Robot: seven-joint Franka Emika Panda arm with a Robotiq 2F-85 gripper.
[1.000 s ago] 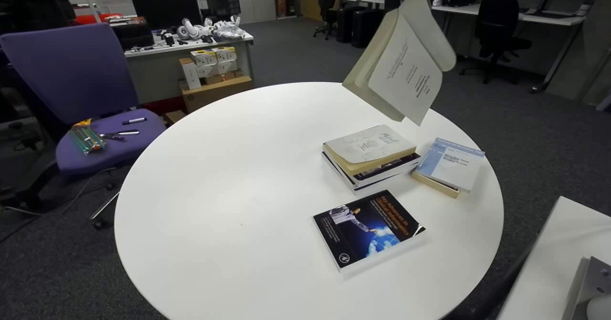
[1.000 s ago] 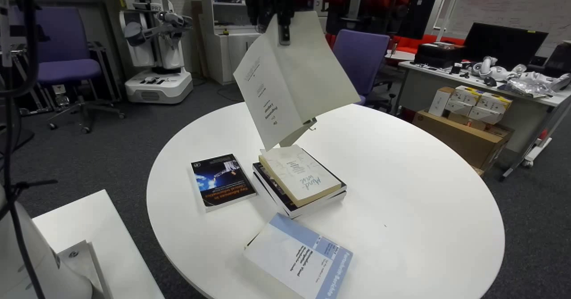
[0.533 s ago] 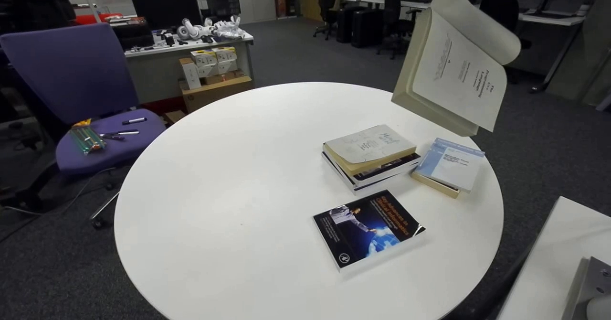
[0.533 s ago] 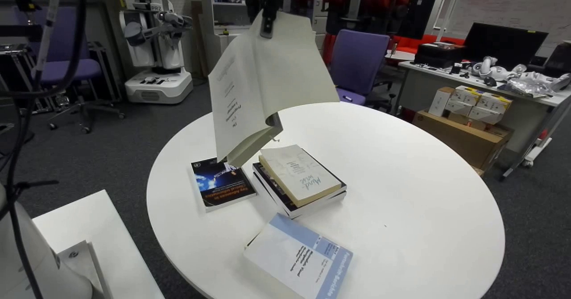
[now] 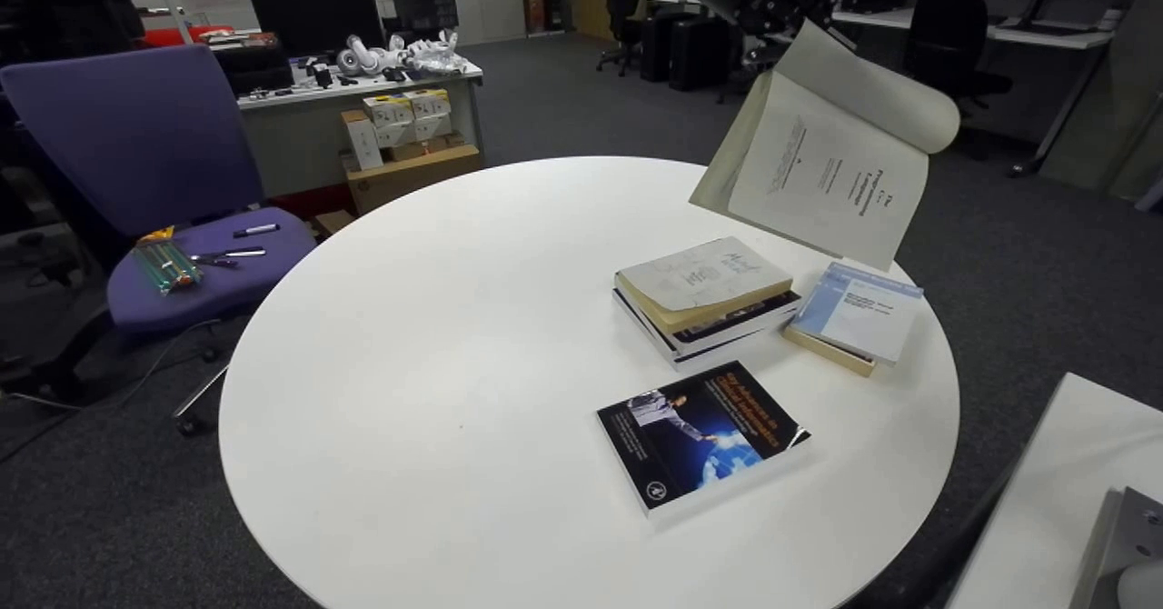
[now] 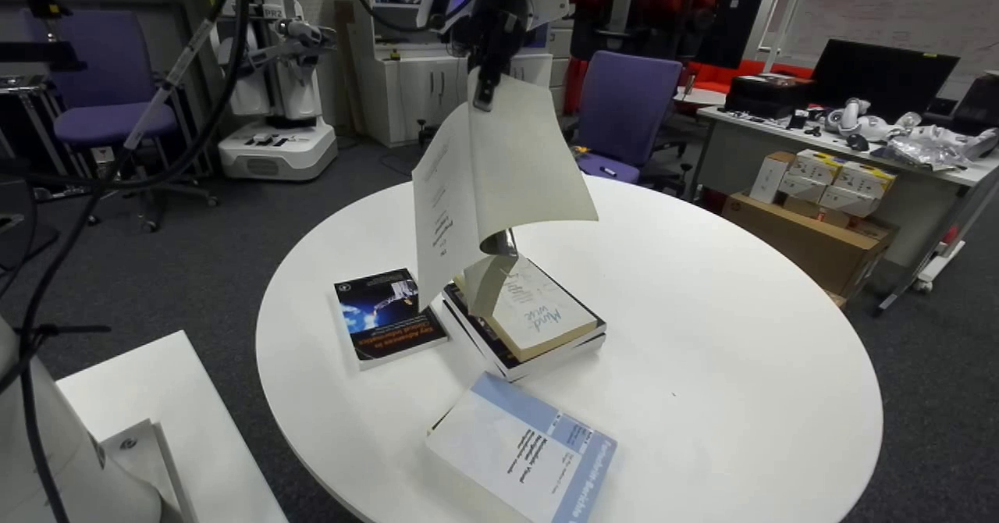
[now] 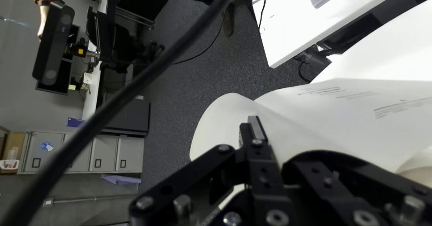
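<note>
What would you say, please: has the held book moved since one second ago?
Yes: in an exterior view, the held book has shifted right and lower, relative to the unmoved blue-covered book.

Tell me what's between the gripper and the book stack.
The open book, hanging from the gripper and partly hiding the book stack in an exterior view.

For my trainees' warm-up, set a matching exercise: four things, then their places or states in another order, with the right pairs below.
Things
1. Programming Language book
2. Mind wise book
3. Key Advances book
4. Marker pen

Places or states
A. Lying directly on the table
B. On a purple chair
C. Hanging open from the gripper
D. Topping a stack of books

Pairs: 1-C; 2-D; 3-A; 4-B
</note>
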